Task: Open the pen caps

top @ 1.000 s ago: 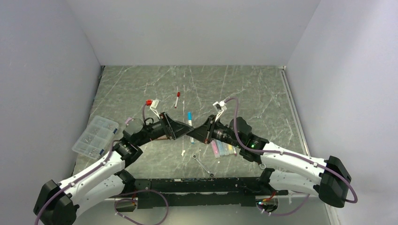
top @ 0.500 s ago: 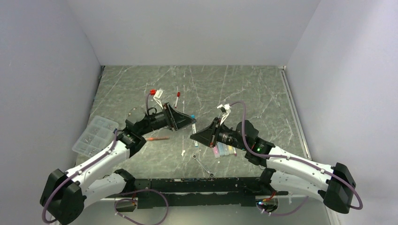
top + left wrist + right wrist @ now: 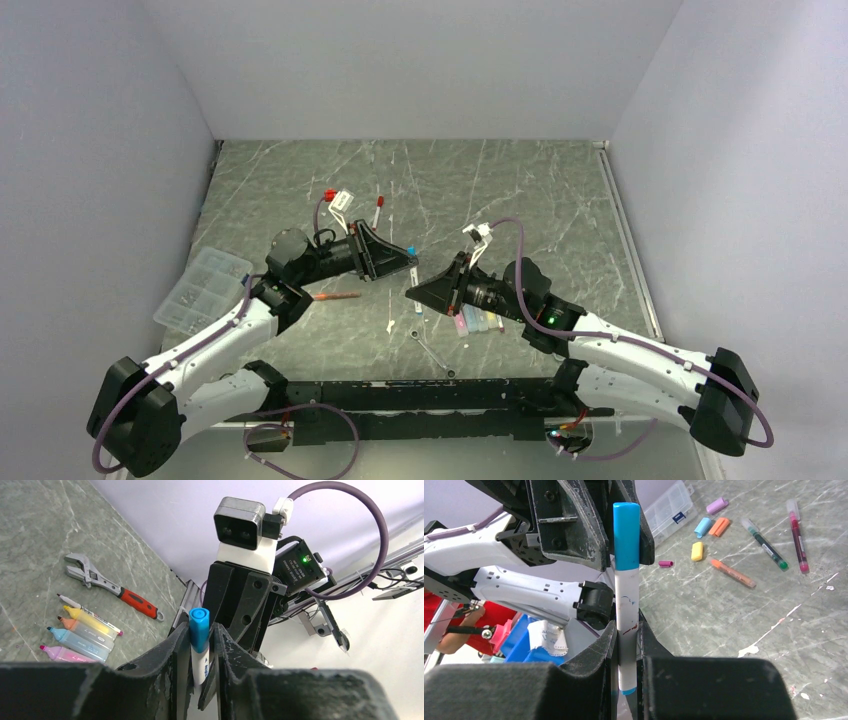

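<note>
In the top view your two tools meet nose to nose above the middle of the worktop (image 3: 520, 190). The left tool (image 3: 408, 262) sits just beyond the right tool (image 3: 413, 291), and the blue cap (image 3: 411, 247) is a small dot at the left tool's tip. Nothing here shows how either tool grips, so judge the pull from the wrist views. In the left wrist view the left fingers (image 3: 176, 647) are drawn in narrow on that cap. I judge they pinch its lower half, with the seam just inside them. Take the cap alone if you can, since a pinch across the seam would lock cap to barrel. The contact faces themselves are hidden by the fingers. In the right wrist view the right fingers (image 3: 603, 652) are closed on the white barrel of the blue pen (image 3: 626, 630), which stands cap upward with the cap not yet off. Hold that clamp firm and draw the left tool straight along the pen's axis, away from the right tool, without bending. A slight twist may free the cap. The pen's lower end is in view between the fingers, and you cannot tell from here whether the left fingertips truly touch the cap. Loose caps (image 3: 702, 526) lie on the worktop beyond.
</note>
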Controlling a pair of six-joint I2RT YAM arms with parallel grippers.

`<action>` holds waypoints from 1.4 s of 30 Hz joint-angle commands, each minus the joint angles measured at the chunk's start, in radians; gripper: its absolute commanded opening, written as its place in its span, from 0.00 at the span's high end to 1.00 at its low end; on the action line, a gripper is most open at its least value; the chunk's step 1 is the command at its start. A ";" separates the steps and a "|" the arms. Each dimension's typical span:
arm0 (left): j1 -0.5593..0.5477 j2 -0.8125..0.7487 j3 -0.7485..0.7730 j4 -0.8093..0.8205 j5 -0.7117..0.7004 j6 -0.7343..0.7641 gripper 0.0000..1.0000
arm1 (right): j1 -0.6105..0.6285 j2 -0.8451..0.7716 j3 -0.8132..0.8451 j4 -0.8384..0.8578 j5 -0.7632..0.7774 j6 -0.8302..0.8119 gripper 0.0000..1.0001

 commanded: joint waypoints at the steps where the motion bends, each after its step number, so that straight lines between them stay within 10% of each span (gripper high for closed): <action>1: 0.000 0.003 0.022 0.076 0.055 -0.022 0.75 | 0.001 -0.005 -0.004 0.026 0.018 -0.010 1.00; 7: 0.000 -0.009 0.020 0.046 0.038 -0.009 1.00 | 0.001 0.008 -0.005 0.031 0.014 -0.007 1.00; 11: 0.000 -0.014 0.015 0.037 0.027 -0.008 1.00 | 0.001 0.004 -0.011 0.046 0.015 0.006 0.99; 15: 0.000 -0.008 0.003 0.051 0.027 -0.018 1.00 | 0.001 -0.013 -0.008 0.070 0.054 0.031 0.62; 19: 0.000 -0.009 -0.008 0.066 0.023 -0.033 1.00 | 0.001 -0.023 0.013 0.070 0.124 0.040 0.54; 35: -0.003 -0.023 -0.025 0.043 0.021 -0.032 1.00 | 0.000 0.072 0.067 0.097 0.129 0.049 0.68; 38: -0.005 -0.026 -0.024 0.033 0.020 -0.028 1.00 | 0.000 0.078 0.069 0.110 0.109 0.040 0.99; 42: -0.004 -0.047 -0.007 0.001 -0.016 -0.016 1.00 | 0.001 0.070 0.066 0.096 0.092 0.028 1.00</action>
